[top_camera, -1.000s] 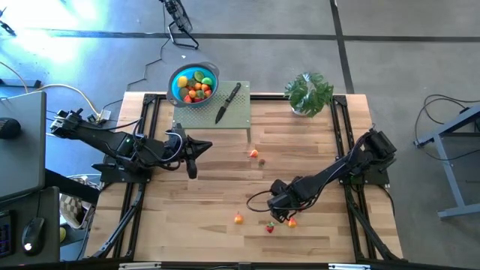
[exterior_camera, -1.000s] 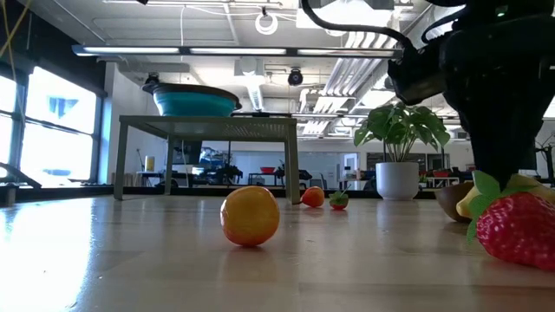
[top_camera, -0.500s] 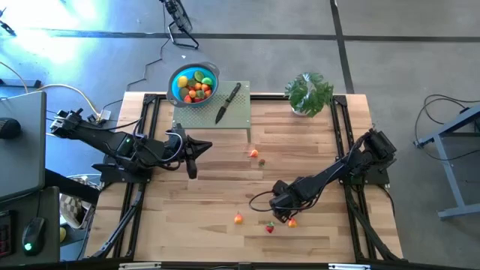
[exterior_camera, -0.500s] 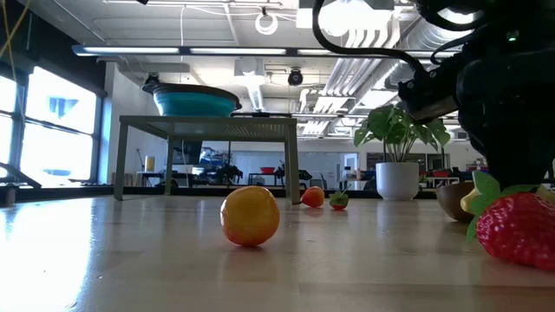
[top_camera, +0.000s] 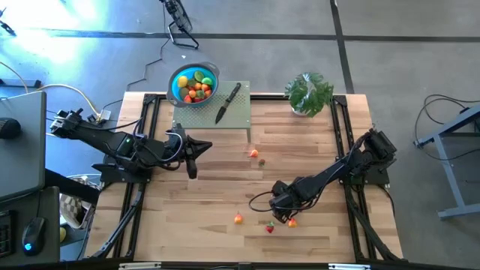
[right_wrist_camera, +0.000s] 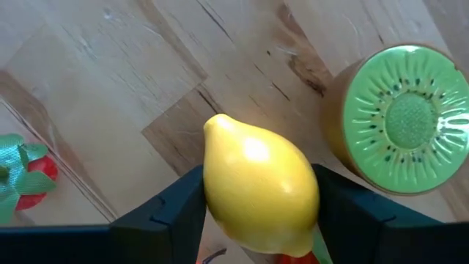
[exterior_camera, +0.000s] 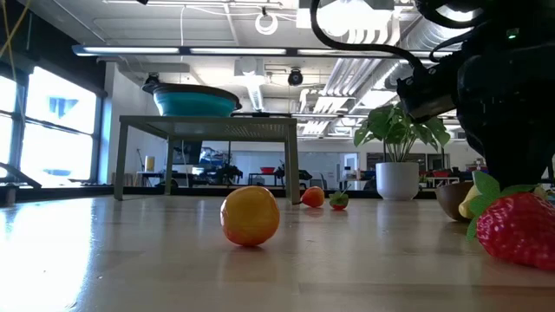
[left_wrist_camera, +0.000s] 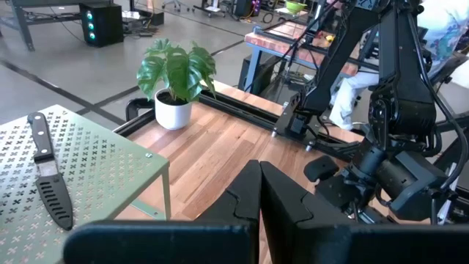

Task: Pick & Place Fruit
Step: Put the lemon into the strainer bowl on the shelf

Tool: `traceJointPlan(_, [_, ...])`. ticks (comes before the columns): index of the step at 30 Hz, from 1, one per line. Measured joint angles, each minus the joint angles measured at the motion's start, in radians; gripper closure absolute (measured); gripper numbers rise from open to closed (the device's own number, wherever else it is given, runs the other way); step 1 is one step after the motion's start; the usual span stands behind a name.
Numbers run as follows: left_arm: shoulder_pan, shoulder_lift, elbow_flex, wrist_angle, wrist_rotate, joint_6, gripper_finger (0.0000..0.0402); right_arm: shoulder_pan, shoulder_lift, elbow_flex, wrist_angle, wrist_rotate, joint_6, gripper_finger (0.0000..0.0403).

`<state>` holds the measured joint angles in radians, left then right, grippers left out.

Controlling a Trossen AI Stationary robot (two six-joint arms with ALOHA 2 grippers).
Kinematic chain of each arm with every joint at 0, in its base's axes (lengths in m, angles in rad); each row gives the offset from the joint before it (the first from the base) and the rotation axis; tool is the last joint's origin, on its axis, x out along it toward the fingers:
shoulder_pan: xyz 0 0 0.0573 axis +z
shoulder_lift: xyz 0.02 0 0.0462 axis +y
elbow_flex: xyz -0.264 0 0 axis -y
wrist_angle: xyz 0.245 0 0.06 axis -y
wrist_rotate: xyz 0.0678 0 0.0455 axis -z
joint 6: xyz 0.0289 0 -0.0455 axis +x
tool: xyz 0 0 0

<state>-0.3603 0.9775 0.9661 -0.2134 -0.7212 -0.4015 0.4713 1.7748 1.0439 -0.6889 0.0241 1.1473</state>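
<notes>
Risk first, from above: the right gripper (top_camera: pixel 283 214) is down on the table (top_camera: pixel 202 195) near its front edge, right of centre, over a tight cluster of fruit, with a strawberry (top_camera: pixel 269 227) and an orange piece (top_camera: pixel 292 222) just beside it and another orange (top_camera: pixel 238 219) a little to the left. Crowding could let a finger nudge a neighbour and send it rolling. The left gripper (top_camera: pixel 190 154) waits shut near the green stand (top_camera: pixel 241 117), where the blue bowl (top_camera: pixel 193 83) already holds fruit.

From table height, the strawberry (exterior_camera: pixel 519 227) and orange (exterior_camera: pixel 250 216) lie on the wood; the right arm looms behind, and a pale yellow piece shows beside the strawberry.

The left wrist view shows its own fingers (left_wrist_camera: pixel 249 198) pressed together.

The right wrist view shows a lemon (right_wrist_camera: pixel 260 187) between the two dark fingers (right_wrist_camera: pixel 176 209), both at its sides, partly closed. Its long axis runs along the gap, nipple end pointing away from the wrist. A rounded, smooth skin may squirt out forward if squeezed off-centre. A halved kiwi (right_wrist_camera: pixel 399 121) lies close, cut face up, and could be bumped.
</notes>
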Motion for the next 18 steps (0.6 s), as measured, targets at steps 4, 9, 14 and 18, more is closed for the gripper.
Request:
traceJointPlan(4, [0.0,0.0,0.0,0.0,0.0,0.0,0.0401,0.0,0.0,0.0,0.017,-0.007,-0.001,0.019])
traceJointPlan(9, [0.0,0.0,0.0,0.0,0.0,0.001,0.0401,0.0,0.0,0.0,0.072,-0.043,-0.034,0.0196])
traceJointPlan(14, [0.0,0.0,0.0,0.0,-0.008,0.001,0.04,-0.002,-0.014,0.0,0.135,-0.061,-0.071,0.0196])
traceJointPlan(18, [0.006,0.0,0.0,0.0,-0.017,-0.031,0.0376,-0.018,-0.046,0.0,0.153,-0.057,-0.103,0.0196])
